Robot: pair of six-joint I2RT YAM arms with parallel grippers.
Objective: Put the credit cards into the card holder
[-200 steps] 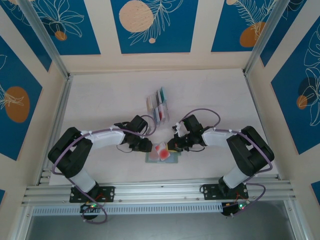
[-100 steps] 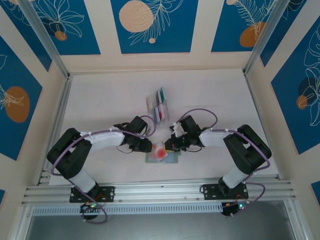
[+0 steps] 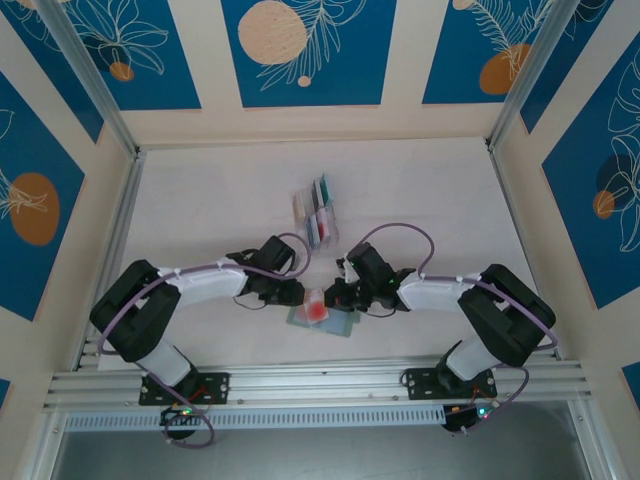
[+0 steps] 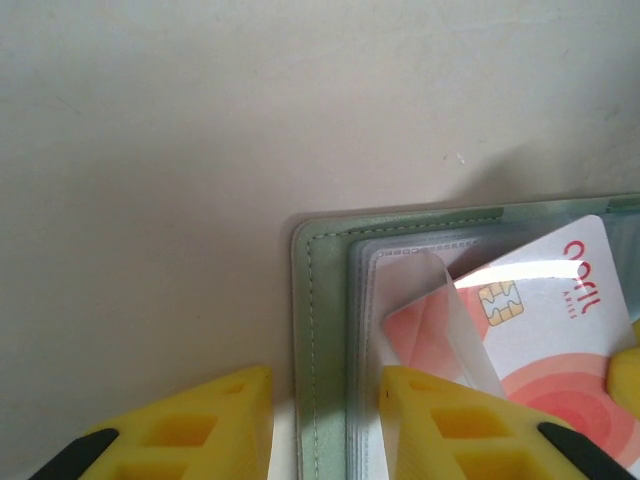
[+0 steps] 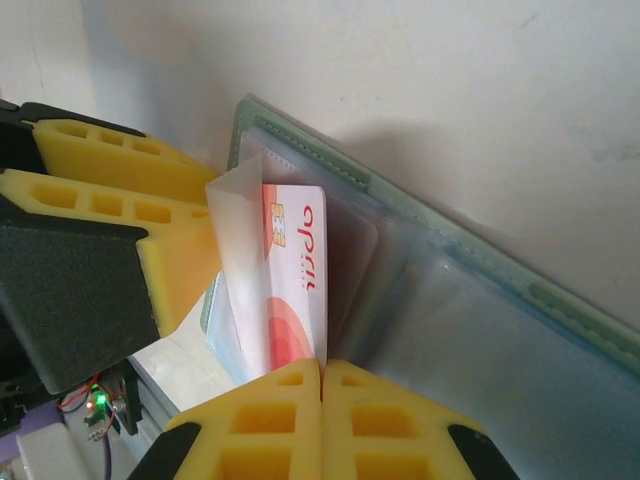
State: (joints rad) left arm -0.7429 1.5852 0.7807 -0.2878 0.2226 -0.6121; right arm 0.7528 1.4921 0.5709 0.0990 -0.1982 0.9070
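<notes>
The sage-green card holder [image 3: 335, 325] lies open near the table's front edge, clear sleeves up. My right gripper [image 3: 334, 295] [image 5: 322, 372] is shut on a white and red credit card [image 5: 297, 285] [image 4: 545, 330]. The card's chip corner sits under a lifted clear sleeve flap [image 4: 455, 305] of the card holder [image 4: 325, 330]. My left gripper [image 3: 291, 293] [image 4: 327, 425] stands open astride the holder's left edge. One of its fingers [image 4: 195, 430] is over bare table. The other finger [image 4: 460, 425] rests on the sleeves beside the flap.
A clear slotted rack [image 3: 316, 212] with several more cards stands behind the holder, mid-table. Metal rails [image 3: 320, 380] run along the front edge, and aluminium posts frame the sides. The right gripper's finger [image 4: 626, 378] shows at the left wrist view's right edge.
The right gripper has moved left with the card, pushing it further over the holder towards the left gripper. The left gripper has stayed at the holder's edge.
</notes>
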